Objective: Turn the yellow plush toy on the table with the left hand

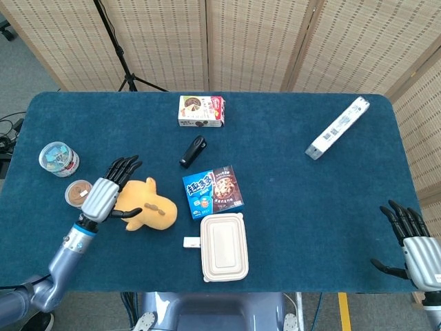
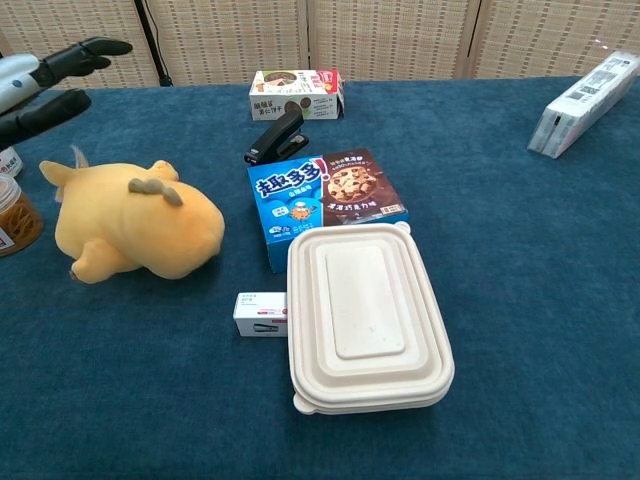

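Observation:
The yellow plush toy (image 1: 151, 211) (image 2: 135, 228) lies belly down on the blue table, left of the snack boxes. My left hand (image 1: 107, 194) (image 2: 45, 78) hovers just left of and above it, fingers spread, holding nothing; in the head view its thumb lies close to the toy's near side. At the bottom right corner of the head view, my right hand (image 1: 413, 245) rests with fingers apart, holding nothing.
A brown-lidded jar (image 1: 77, 193) (image 2: 12, 214) and a tin (image 1: 58, 158) stand left of the toy. A blue and brown snack box (image 1: 213, 190), black stapler (image 1: 193, 151), white lidded container (image 1: 224, 246), small white box (image 2: 260, 313), cake box (image 1: 201, 110) and long white box (image 1: 337, 127) lie around.

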### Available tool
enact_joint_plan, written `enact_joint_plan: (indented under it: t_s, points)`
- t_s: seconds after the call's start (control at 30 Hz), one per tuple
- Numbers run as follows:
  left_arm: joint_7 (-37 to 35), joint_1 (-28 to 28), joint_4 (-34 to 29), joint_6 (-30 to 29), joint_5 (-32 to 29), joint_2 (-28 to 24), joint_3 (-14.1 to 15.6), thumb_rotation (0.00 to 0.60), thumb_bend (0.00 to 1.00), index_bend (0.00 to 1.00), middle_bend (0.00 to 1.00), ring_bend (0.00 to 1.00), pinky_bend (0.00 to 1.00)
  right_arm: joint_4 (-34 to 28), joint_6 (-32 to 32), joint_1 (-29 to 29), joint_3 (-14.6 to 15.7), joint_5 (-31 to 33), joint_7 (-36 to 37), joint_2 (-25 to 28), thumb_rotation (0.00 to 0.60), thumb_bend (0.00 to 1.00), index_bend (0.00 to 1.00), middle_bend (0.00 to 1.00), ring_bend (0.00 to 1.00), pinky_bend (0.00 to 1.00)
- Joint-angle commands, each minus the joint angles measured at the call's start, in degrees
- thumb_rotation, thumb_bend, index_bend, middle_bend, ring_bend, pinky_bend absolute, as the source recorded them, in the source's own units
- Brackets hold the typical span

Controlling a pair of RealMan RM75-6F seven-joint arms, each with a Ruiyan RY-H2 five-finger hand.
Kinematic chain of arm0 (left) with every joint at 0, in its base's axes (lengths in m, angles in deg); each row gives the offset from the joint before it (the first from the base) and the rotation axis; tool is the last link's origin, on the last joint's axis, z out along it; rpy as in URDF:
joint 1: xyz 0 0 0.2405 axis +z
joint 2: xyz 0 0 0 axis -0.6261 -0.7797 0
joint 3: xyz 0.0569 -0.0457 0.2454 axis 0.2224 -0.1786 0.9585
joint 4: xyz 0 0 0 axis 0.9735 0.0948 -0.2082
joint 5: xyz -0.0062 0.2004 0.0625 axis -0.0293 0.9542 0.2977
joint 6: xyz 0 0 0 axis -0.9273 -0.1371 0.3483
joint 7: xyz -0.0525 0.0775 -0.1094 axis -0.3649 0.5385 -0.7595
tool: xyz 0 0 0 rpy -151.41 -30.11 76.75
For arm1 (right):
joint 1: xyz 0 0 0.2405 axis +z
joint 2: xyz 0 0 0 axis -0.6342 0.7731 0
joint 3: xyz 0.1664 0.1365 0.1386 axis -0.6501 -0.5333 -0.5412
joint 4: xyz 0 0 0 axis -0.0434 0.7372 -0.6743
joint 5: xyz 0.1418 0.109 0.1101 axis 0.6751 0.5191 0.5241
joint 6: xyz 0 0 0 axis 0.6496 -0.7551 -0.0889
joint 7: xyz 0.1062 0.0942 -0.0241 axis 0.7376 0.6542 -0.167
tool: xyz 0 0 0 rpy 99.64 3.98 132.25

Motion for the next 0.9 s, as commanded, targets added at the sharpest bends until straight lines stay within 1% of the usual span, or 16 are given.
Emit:
enact_joint_plan:
  t_s: [0.03, 0.1, 0.13, 0.2, 0.23, 0.27, 0.3, 0.33, 0.37, 0.4, 0.43, 0.5, 0.57, 0.73, 0.83, 0.9]
  points:
    - [4.23, 2.53, -5.65, -1.79, 0.55, -5.44, 1.4, 0.0, 0.0, 0.0, 0.0, 0.0, 0.0, 0.16, -0.36, -0.09, -0.2, 0.04, -0.95, -0.24, 0.6, 0.0, 0.0, 0.0, 0.0, 0.0]
    - [6.11, 4.42, -8.31, -3.58, 0.56, -8.16, 2.07, 0.014, 0.0, 0.0, 0.0, 0.0, 0.0, 0.42, -0.82, -0.12, -0.32, -0.29, -1.59, -0.52, 0.6, 0.0, 0.0, 0.0, 0.0, 0.0]
    - [6.39, 5.34, -9.48, -4.27, 0.46, -9.33, 2.46, 0.051, 0.0, 0.0, 0.0, 0.0, 0.0, 0.57, -1.14, -0.15, -0.39, -0.49, -1.85, -0.68, 0.6, 0.0, 0.0, 0.0, 0.0, 0.0]
    - [6.48, 7.55, -12.09, -5.18, 0.01, -12.38, 3.81, 0.171, 0.0, 0.0, 0.0, 0.0, 0.0, 0.9, -1.94, -0.29, -0.53, -0.99, -2.6, -1.08, 0.6, 0.0, 0.0, 0.0, 0.0, 0.0]
    - [6.95, 8.47, -13.07, -5.34, -0.49, -13.64, 4.28, 0.21, 0.0, 0.0, 0.0, 0.0, 0.0, 0.98, -2.21, -0.35, -0.53, -1.21, -2.82, -1.21, 0.6, 0.0, 0.0, 0.0, 0.0, 0.0]
    - [7.72, 9.52, -14.03, -5.57, -1.17, -14.95, 4.74, 0.273, 0.0, 0.0, 0.0, 0.0, 0.0, 0.97, -2.46, -0.41, -0.51, -1.44, -2.96, -1.3, 0.6, 0.0, 0.0, 0.0, 0.0, 0.0]
    - [8.63, 10.77, -15.17, -5.84, -2.07, -16.41, 5.2, 0.321, 0.0, 0.0, 0.0, 0.0, 0.0, 0.9, -2.66, -0.47, -0.44, -1.69, -3.03, -1.36, 0.6, 0.0, 0.0, 0.0, 0.0, 0.0]
    - [9.03, 11.51, -16.01, -6.06, -2.49, -17.26, 5.44, 0.352, 0.0, 0.0, 0.0, 0.0, 0.0, 0.83, -2.78, -0.52, -0.38, -1.84, -3.06, -1.36, 0.6, 0.0, 0.0, 0.0, 0.0, 0.0]
    - [9.11, 12.87, -16.92, -6.54, -3.34, -18.55, 5.9, 0.395, 0.0, 0.0, 0.0, 0.0, 0.0, 0.72, -3.02, -0.59, -0.31, -2.12, -3.15, -1.31, 0.6, 0.0, 0.0, 0.0, 0.0, 0.0]
    - [8.86, 13.74, -17.53, -6.98, -3.63, -19.44, 6.21, 0.423, 0.0, 0.0, 0.0, 0.0, 0.0, 0.65, -3.21, -0.66, -0.26, -2.3, -3.27, -1.27, 0.6, 0.0, 0.0, 0.0, 0.0, 0.0]
    - [8.61, 14.79, -18.09, -7.48, -3.99, -20.36, 6.53, 0.469, 0.0, 0.0, 0.0, 0.0, 0.0, 0.57, -3.51, -0.77, -0.21, -2.53, -3.38, -1.22, 0.6, 0.0, 0.0, 0.0, 0.0, 0.0]
    - [8.45, 16.12, -18.74, -7.98, -4.26, -21.54, 7.03, 0.541, 0.0, 0.0, 0.0, 0.0, 0.0, 0.58, -4.04, -0.9, -0.22, -2.92, -3.57, -1.16, 0.6, 0.0, 0.0, 0.0, 0.0, 0.0]
    - [7.87, 17.73, -19.55, -9.03, -4.27, -22.38, 7.44, 0.593, 0.0, 0.0, 0.0, 0.0, 0.0, 0.81, -4.92, -1.09, -0.35, -3.4, -3.77, -1.13, 0.6, 0.0, 0.0, 0.0, 0.0, 0.0]
    - [8.29, 21.24, -19.47, -12.21, -3.27, -22.03, 8.09, 0.6, 0.0, 0.0, 0.0, 0.0, 0.0, 0.94, -7.05, -1.69, -0.65, -4.14, -3.56, -0.89, 0.6, 0.0, 0.0, 0.0, 0.0, 0.0]
    - [7.53, 22.23, -18.04, -12.24, -2.46, -21.04, 8.43, 0.6, 0.0, 0.0, 0.0, 0.0, 0.0, 0.9, -7.86, -1.99, -0.57, -4.53, -2.75, -0.52, 0.6, 0.0, 0.0, 0.0, 0.0, 0.0]
    - [7.19, 22.45, -17.05, -11.13, -2.5, -20.47, 8.55, 0.6, 0.0, 0.0, 0.0, 0.0, 0.0, 0.95, -7.99, -2.06, -0.46, -4.71, -2.24, -0.31, 0.6, 0.0, 0.0, 0.0, 0.0, 0.0]
